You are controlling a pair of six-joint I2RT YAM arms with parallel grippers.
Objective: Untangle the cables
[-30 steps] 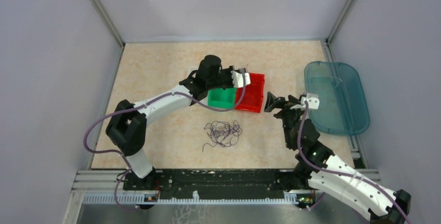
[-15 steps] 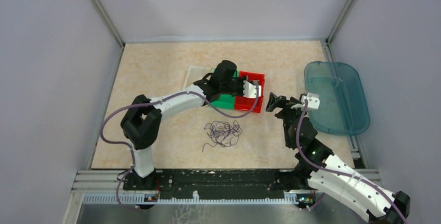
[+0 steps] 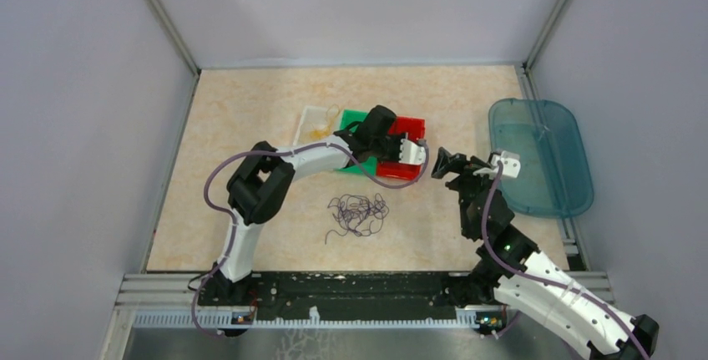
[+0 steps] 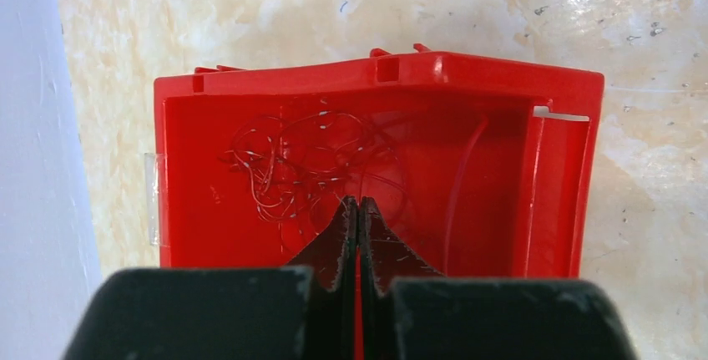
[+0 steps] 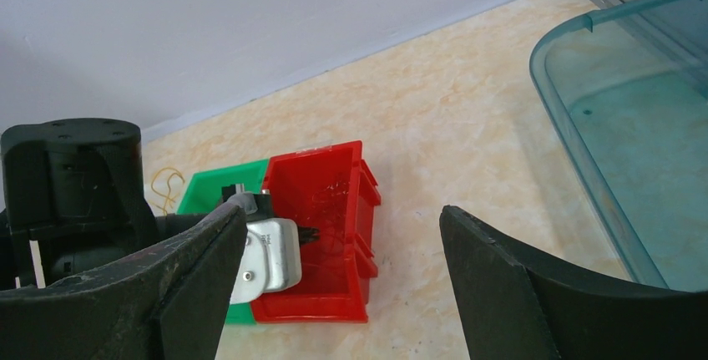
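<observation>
Above the red bin (image 4: 467, 76), left end effector (image 4: 357, 206) pinched closed — right end effector (image 5: 342, 214) wide.

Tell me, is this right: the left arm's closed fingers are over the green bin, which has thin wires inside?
Not quite: the colour is wrong. The left wrist view shows the left gripper, closed, over the red bin, not a green one, with thin wires inside.
</observation>
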